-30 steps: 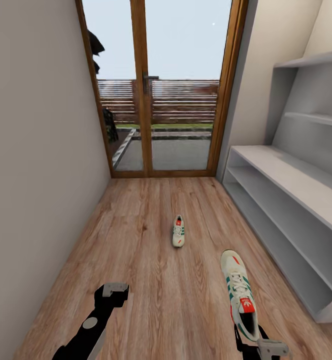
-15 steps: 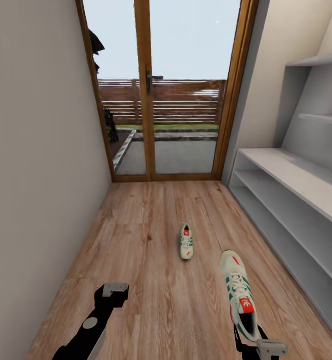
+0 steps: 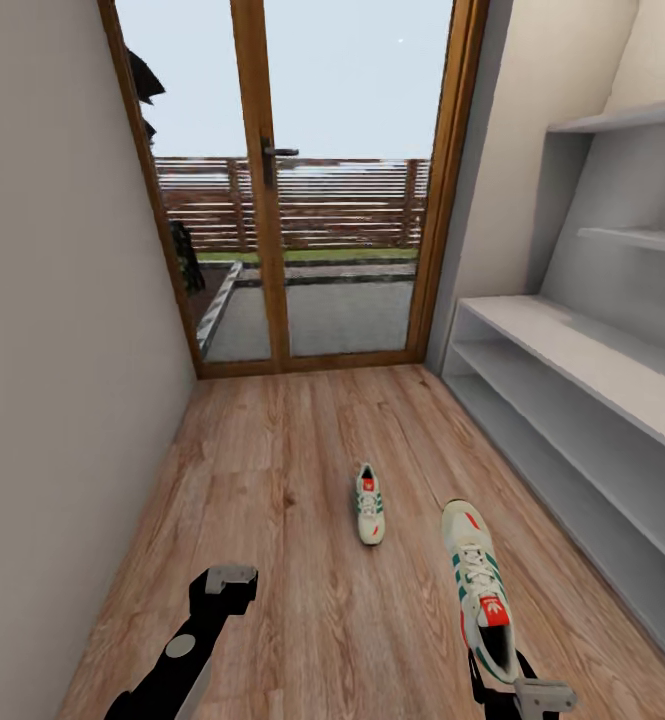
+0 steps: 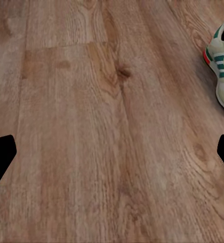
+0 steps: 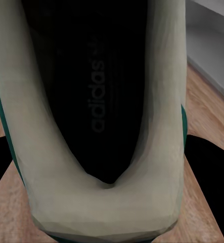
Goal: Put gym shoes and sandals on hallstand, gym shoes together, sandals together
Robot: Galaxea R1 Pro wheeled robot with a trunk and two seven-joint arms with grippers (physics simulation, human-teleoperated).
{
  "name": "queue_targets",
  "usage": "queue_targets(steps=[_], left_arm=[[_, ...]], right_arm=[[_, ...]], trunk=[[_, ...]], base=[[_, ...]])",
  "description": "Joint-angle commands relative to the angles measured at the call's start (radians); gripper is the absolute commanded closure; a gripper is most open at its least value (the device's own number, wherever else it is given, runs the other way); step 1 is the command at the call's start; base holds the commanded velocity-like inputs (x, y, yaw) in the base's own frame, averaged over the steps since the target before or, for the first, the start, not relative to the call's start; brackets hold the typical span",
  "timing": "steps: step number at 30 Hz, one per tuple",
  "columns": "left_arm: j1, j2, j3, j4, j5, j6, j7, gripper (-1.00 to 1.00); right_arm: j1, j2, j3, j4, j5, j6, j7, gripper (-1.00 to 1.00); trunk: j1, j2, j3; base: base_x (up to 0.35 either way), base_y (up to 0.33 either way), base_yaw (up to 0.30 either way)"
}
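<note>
One gym shoe [image 3: 482,590] is held above the corridor floor [image 3: 302,470], its heel pinched in the right gripper [image 3: 500,682], toe pointing toward the glass door [image 3: 292,200]. The other gym shoe [image 3: 369,503] lies on the floor nearer that door. The hallstand [image 3: 572,370] runs beside both. The left gripper [image 3: 227,582] hangs empty, fingers spread.
</note>
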Motion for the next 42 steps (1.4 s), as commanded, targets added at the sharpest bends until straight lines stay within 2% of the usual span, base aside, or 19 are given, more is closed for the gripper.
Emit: queue_targets(steps=[1, 24, 42], left_arm=[[0.000, 0.001, -0.004, 0.001, 0.001, -0.003, 0.007, -1.00], [0.000, 0.001, -0.005, 0.001, 0.001, -0.003, 0.007, -1.00], [0.000, 0.001, -0.006, 0.001, 0.001, -0.003, 0.007, -1.00]], right_arm=[[-0.001, 0.000, 0.003, 0.001, -0.003, -0.003, -0.001, 1.00], [-0.001, 0.000, 0.003, 0.000, -0.003, -0.003, -0.001, 1.00], [-0.001, 0.001, 0.003, -0.001, -0.006, -0.003, -0.001, 1.00]], trunk=[[0.000, 0.000, -0.001], [0.000, 0.000, -0.001], [0.000, 0.000, -0.005]], base=[[0.301, 0.212, -0.215], [0.306, 0.188, -0.021], [0.330, 0.015, 0.057]])
